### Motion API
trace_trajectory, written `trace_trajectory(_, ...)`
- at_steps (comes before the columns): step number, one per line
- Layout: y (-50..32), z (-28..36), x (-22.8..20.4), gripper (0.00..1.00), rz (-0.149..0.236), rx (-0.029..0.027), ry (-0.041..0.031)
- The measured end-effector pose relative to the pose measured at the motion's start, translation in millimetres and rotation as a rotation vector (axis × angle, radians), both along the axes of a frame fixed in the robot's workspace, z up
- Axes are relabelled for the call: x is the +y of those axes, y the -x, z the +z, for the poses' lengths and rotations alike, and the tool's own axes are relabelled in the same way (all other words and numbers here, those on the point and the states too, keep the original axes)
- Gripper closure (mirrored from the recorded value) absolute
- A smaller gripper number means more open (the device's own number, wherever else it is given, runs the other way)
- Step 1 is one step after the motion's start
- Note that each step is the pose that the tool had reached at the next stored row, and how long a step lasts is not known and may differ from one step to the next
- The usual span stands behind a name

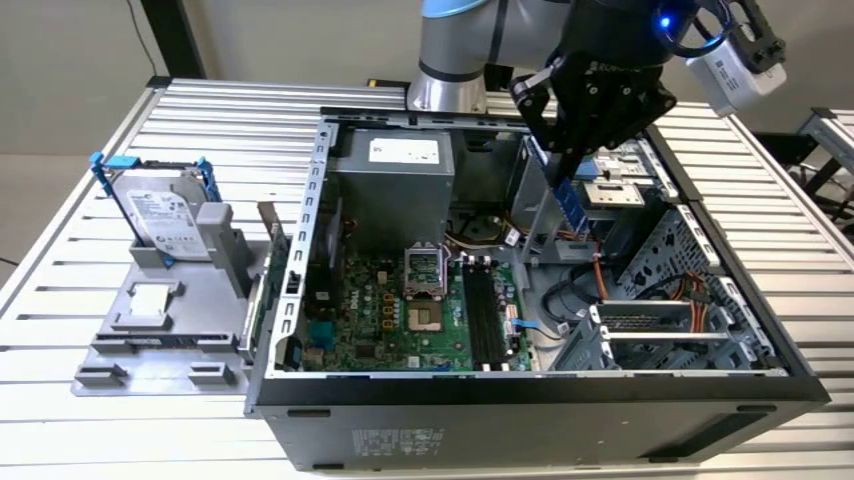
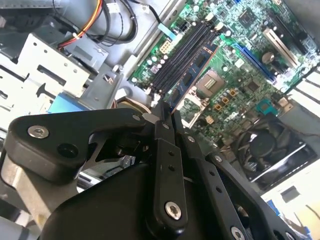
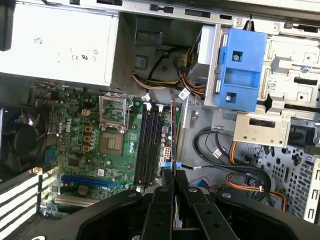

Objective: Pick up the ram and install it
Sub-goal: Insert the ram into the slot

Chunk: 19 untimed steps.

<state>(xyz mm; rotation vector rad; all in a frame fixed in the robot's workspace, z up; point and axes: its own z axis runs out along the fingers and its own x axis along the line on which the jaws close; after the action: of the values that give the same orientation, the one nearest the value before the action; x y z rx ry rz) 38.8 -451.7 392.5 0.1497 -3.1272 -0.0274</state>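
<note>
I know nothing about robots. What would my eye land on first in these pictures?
The black tool hangs over the open computer case, pinching the ram, which points down into it. At the exterior view's left, a silver hard drive with blue rails stands in a grey holder.

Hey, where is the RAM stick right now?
The long thin flat ram stick hangs clamped in the black pincer over the open computer case, toward the exterior view's right of the motherboard's long black slots.
</note>
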Motion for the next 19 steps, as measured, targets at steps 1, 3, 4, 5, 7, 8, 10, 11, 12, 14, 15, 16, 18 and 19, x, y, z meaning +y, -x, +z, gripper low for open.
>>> trace_trajectory(1,0.0,0.0,-0.1,1.00,-0.010,0.0000,0.0000)
trace_trajectory(3,0.0,0.0,-0.3,1.00,-0.032,0.0000,0.0001)
trace_trajectory(4,0.0,0.0,-0.4,1.00,-0.042,0.0000,0.0000)
trace_trajectory(5,0.0,0.0,-0.5,1.00,-0.049,0.0000,0.0000)
trace_trajectory(7,0.1,0.0,-0.8,1.00,-0.059,0.0000,0.0000)
trace_trajectory(8,0.0,0.0,-0.8,1.00,-0.060,0.0000,0.0000)
trace_trajectory(10,0.0,0.0,-0.8,1.00,-0.060,0.0000,0.0000)
trace_trajectory(11,0.0,0.0,-0.8,1.00,-0.060,0.0000,0.0000)
trace_trajectory(12,0.0,0.0,-0.8,1.00,-0.060,0.0000,0.0000)
trace_trajectory(14,0.0,-0.8,-0.8,1.00,-0.060,0.0000,0.0000)
trace_trajectory(15,0.0,-1.4,-0.8,1.00,-0.060,0.0000,0.0000)
trace_trajectory(16,0.0,-2.0,-0.8,1.00,-0.060,0.0000,0.0000)
trace_trajectory(18,0.0,-3.4,-0.8,1.00,-0.060,0.0000,0.0000)
trace_trajectory(19,0.1,-4.0,-0.8,1.00,-0.060,0.0000,0.0001)
